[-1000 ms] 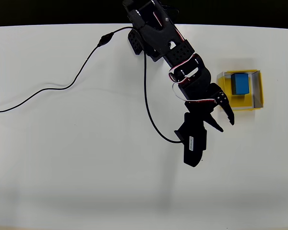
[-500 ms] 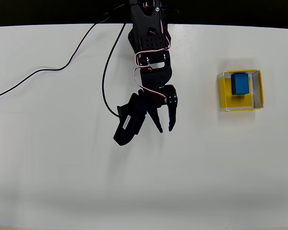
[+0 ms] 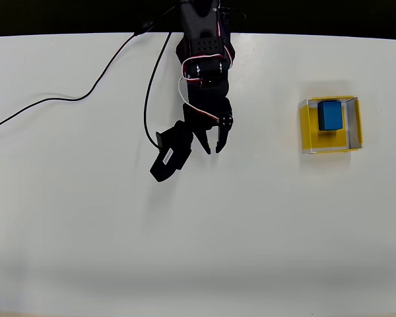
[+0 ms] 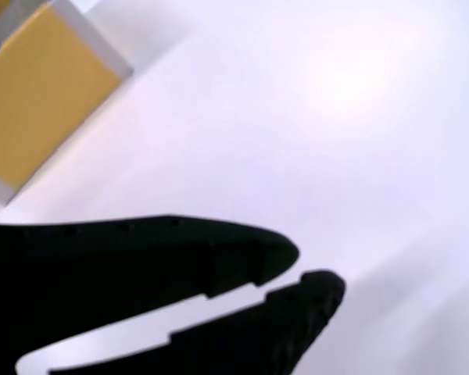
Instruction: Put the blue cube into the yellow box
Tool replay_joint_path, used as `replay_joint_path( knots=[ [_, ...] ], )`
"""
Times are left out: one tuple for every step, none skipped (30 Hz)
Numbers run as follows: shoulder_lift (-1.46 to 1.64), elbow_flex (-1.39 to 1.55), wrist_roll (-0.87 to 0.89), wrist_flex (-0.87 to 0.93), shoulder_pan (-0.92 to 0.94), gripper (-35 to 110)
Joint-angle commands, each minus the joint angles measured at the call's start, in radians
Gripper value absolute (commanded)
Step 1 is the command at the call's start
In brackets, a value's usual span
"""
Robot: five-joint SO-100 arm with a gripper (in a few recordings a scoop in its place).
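Fingers come first: in the wrist view we see two black tips almost meeting, a thin pale slit of table between them, and nothing in that slit. From overhead we find the gripper pointing toward the bottom of the picture, its two prongs a little apart at the tips and empty, hanging over bare white table. The overhead view gives us what the wrist view lacks: the black arm reaching down from the top edge, a black block jutting from the wrist to the left, and a black cable trailing off across the table to the left edge.

We see the cube from overhead, sitting inside the box against its upper part, well to the right of the gripper and apart from it. The box has yellow walls and pale rims. In the wrist view we get the box as a blurred yellow face with a pale edge in the upper left corner, lying away from the fingertips.
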Motion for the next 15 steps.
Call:
replay_joint_path(
  knots=[
    [0.032, 0.028, -0.037, 0.161, 0.028, 4],
    [0.034, 0.028, -0.035, 0.204, 0.037, 3],
    [0.034, 0.028, -0.055, 0.258, 0.049, 3],
    [0.034, 0.028, -0.086, 0.305, 0.06, 3],
    [0.034, 0.028, -0.103, 0.344, 0.063, 3],
    [0.034, 0.028, -0.077, 0.362, 0.063, 3],
    [0.034, 0.028, -0.04, 0.371, 0.064, 3],
    [0.034, 0.028, -0.003, 0.373, 0.071, 3],
    [0.034, 0.028, 0.025, 0.373, 0.077, 3],
    [0.034, 0.028, 0.035, 0.373, 0.083, 4],
    [0.034, 0.028, 0.037, 0.371, 0.087, 4],
    [0.034, 0.028, 0.037, 0.371, 0.089, 4],
    [0.034, 0.028, 0.037, 0.371, 0.087, 4],
    [0.034, 0.028, 0.037, 0.371, 0.087, 4],
    [0.034, 0.028, 0.037, 0.371, 0.087, 4]
  ],
)
